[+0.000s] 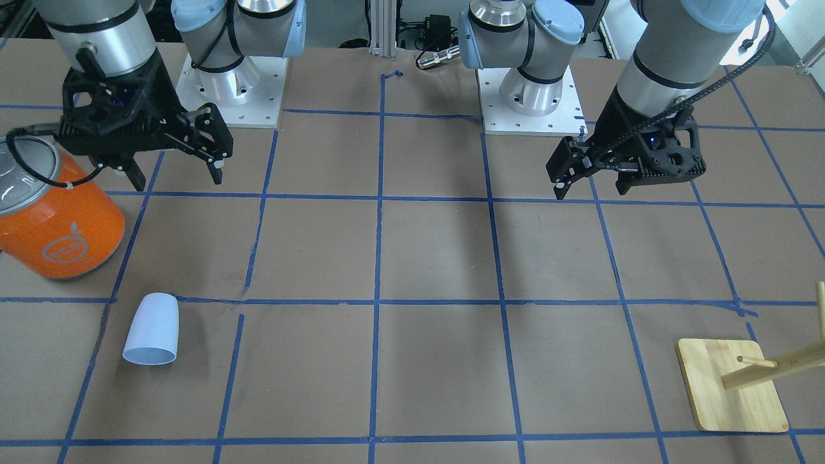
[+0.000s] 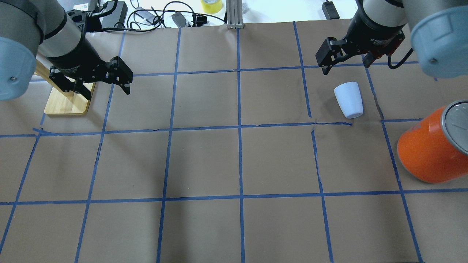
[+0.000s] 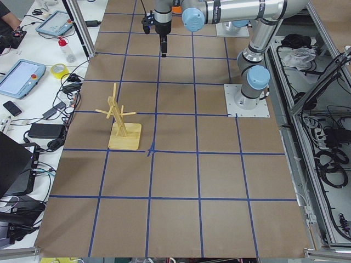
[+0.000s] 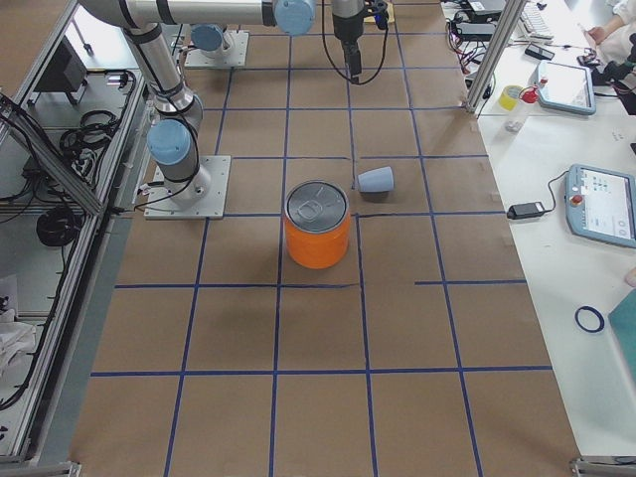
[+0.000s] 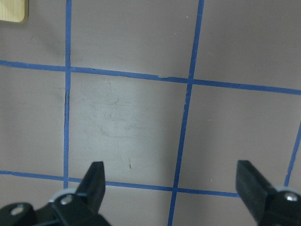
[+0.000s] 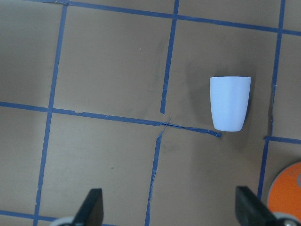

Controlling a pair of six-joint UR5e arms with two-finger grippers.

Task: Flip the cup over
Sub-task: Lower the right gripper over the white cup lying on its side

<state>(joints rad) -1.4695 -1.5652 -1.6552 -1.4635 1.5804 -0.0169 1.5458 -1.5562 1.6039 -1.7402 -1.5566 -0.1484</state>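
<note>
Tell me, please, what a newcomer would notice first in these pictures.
The big orange can stands out on the robot's right side, with the pale cup lying on its side nearby. The left gripper and right gripper hang open above the table.

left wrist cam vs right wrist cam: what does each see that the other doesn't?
Left wrist only: a corner of the wooden stand base at top left. Right wrist only: the cup lying on its side, and the edge of the orange can at bottom right. Both: the brown table with its blue tape grid, and each camera's own tool, the left end effector and the right end effector, both open and holding nothing.
</note>
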